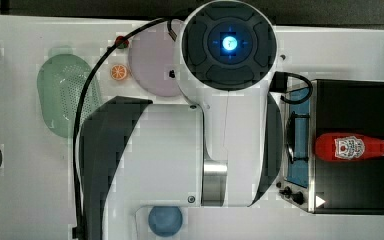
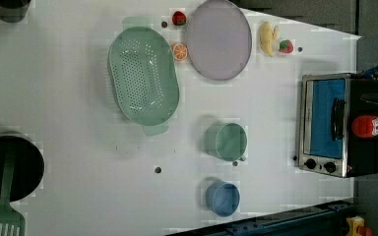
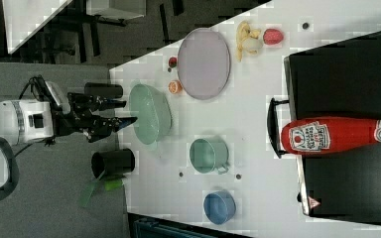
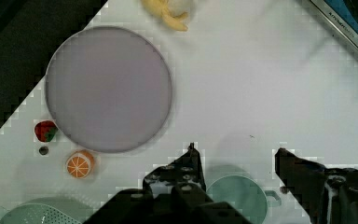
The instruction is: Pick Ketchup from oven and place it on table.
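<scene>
Jaws stand apart with nothing between them; the gripper (image 4: pixel 235 156) hangs above the table (image 4: pixel 261 93), its dark fingers (image 4: pixel 186 170) framing a green cup (image 4: pixel 235 196) seen below; in the right view the gripper (image 3: pixel 129 111) points from the arm toward the colander (image 3: pixel 151 114), well apart from the oven (image 3: pixel 347 124); past the fingers in the wrist view lie an orange slice (image 4: pixel 80 164), a strawberry (image 4: pixel 45 130) and the lilac plate (image 4: pixel 108 88), then a banana (image 4: pixel 168 11) at the far edge; in the left view a blue cup (image 2: pixel 223 197) sits just beside the green cup (image 2: pixel 226 141); farthest off, the ketchup (image 1: pixel 352 147) lies on its side on the oven's black top (image 1: pixel 352 105), cap toward the top view's right, base near the door handle (image 1: pixel 291 137).
</scene>
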{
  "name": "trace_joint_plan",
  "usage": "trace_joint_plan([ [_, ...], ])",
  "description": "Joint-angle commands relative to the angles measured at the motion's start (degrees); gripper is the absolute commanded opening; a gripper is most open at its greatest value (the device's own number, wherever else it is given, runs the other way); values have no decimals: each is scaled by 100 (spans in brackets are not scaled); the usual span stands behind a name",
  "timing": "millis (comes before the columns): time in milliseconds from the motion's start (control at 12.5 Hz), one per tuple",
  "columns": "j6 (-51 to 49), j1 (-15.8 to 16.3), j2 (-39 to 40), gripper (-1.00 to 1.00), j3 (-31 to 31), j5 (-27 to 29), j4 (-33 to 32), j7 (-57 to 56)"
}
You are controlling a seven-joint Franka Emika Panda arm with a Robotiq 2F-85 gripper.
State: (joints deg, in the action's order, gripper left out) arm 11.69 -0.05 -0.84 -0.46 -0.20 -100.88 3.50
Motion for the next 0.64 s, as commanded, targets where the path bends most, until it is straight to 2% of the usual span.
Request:
trace_joint_plan([
  [80, -1163, -221, -2786, 58, 49, 72, -1789, -285],
  [160, -1163, -222, -2780, 84, 20, 72, -1792, -285],
  [240, -1136, -228, -2764, 100, -21, 69, -1802, -285],
  [640, -972, -389, -2290, 100, -728, 66, -1802, -286],
])
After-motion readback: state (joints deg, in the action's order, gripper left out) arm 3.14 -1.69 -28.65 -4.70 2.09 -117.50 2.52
